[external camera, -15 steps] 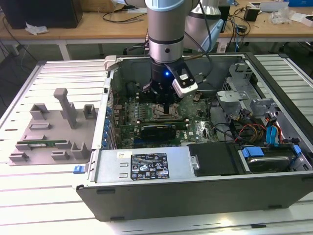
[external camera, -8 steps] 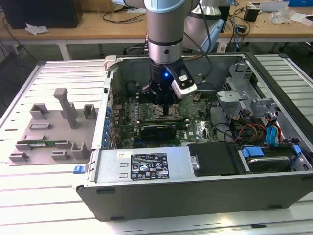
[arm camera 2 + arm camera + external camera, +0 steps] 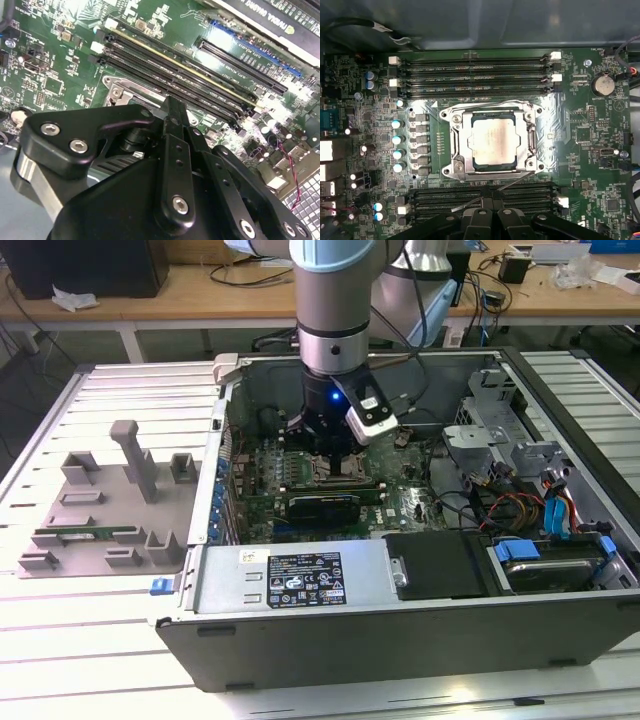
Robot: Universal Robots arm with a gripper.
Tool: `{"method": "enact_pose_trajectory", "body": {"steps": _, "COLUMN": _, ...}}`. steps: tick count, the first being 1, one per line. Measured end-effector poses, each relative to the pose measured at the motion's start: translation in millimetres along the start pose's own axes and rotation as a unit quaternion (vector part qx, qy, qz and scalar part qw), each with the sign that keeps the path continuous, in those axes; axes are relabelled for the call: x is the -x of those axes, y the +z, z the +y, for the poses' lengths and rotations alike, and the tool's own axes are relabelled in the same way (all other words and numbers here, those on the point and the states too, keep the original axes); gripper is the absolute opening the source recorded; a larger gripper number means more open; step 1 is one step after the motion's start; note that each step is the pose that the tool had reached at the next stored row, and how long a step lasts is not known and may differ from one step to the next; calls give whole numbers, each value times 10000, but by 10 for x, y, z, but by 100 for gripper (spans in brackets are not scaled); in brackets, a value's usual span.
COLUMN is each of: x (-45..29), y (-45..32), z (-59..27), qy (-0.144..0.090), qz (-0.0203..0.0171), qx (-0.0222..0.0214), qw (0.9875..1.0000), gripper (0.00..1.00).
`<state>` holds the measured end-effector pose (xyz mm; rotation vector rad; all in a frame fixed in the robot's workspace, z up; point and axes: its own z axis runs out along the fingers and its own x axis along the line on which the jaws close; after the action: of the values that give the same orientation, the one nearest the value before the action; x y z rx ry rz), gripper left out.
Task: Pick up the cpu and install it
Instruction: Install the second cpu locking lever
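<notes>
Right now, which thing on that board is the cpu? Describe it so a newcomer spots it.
Look inside the open computer case, at the green circuit board on its floor, beneath the arm's pincer. Midway between the two banks of long black memory slots is a shiny metal socket frame. The cpu is the flat, pale silvery square inside that frame, green-rimmed.

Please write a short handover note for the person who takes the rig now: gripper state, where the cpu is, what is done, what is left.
Gripper: above the motherboard inside the open computer case, holding nothing that I can see; it is shut.
The cpu: lying flat inside the socket frame, between the memory slots.
Done: the cpu is picked up and placed in the socket.
Left: confirm that it is fully seated; the pictures do not settle whether the frame is latched.
</notes>
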<state>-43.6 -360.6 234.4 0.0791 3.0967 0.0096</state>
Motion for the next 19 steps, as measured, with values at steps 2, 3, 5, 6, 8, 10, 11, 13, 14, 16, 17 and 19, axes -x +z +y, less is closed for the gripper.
{"method": "enact_pose_trajectory", "body": {"steps": 2, "x": -25, "y": 20, "z": -2, "qy": 2, "qz": 1, "qx": 23, "qw": 10000, "gripper": 11}}
{"method": "enact_pose_trajectory", "body": {"steps": 3, "x": -35, "y": 32, "z": -2, "qy": 2, "qz": 2, "qx": 33, "qw": 10000, "gripper": 11}}
{"method": "enact_pose_trajectory", "body": {"steps": 5, "x": -39, "y": 48, "z": -2, "qy": 3, "qz": 1, "qx": 44, "qw": 10000, "gripper": 11}}
{"method": "enact_pose_trajectory", "body": {"steps": 6, "x": -44, "y": 55, "z": -2, "qy": 3, "qz": 2, "qx": 46, "qw": 10000, "gripper": 11}}
{"method": "enact_pose_trajectory", "body": {"steps": 8, "x": -58, "y": 79, "z": -4, "qy": 3, "qz": 3, "qx": 64, "qw": 10000, "gripper": 11}}
{"method": "enact_pose_trajectory", "body": {"steps": 10, "x": -78, "y": 99, "z": -5, "qy": 4, "qz": 4, "qx": 83, "qw": 10000, "gripper": 11}}
{"method": "enact_pose_trajectory", "body": {"steps": 11, "x": -87, "y": 108, "z": -5, "qy": 4, "qz": 4, "qx": 91, "qw": 10000, "gripper": 11}}
{"method": "enact_pose_trajectory", "body": {"steps": 13, "x": -107, "y": 125, "z": -6, "qy": 5, "qz": 5, "qx": 115, "qw": 9999, "gripper": 11}}
{"method": "enact_pose_trajectory", "body": {"steps": 14, "x": -119, "y": 133, "z": -7, "qy": 6, "qz": 6, "qx": 130, "qw": 9999, "gripper": 11}}
{"method": "enact_pose_trajectory", "body": {"steps": 16, "x": -146, "y": 146, "z": -10, "qy": 8, "qz": 8, "qx": 180, "qw": 9998, "gripper": 11}}
{"method": "enact_pose_trajectory", "body": {"steps": 17, "x": -159, "y": 150, "z": -14, "qy": 9, "qz": 10, "qx": 203, "qw": 9998, "gripper": 11}}
{"method": "enact_pose_trajectory", "body": {"steps": 19, "x": -173, "y": 157, "z": -36, "qy": 10, "qz": 12, "qx": 245, "qw": 9997, "gripper": 11}}
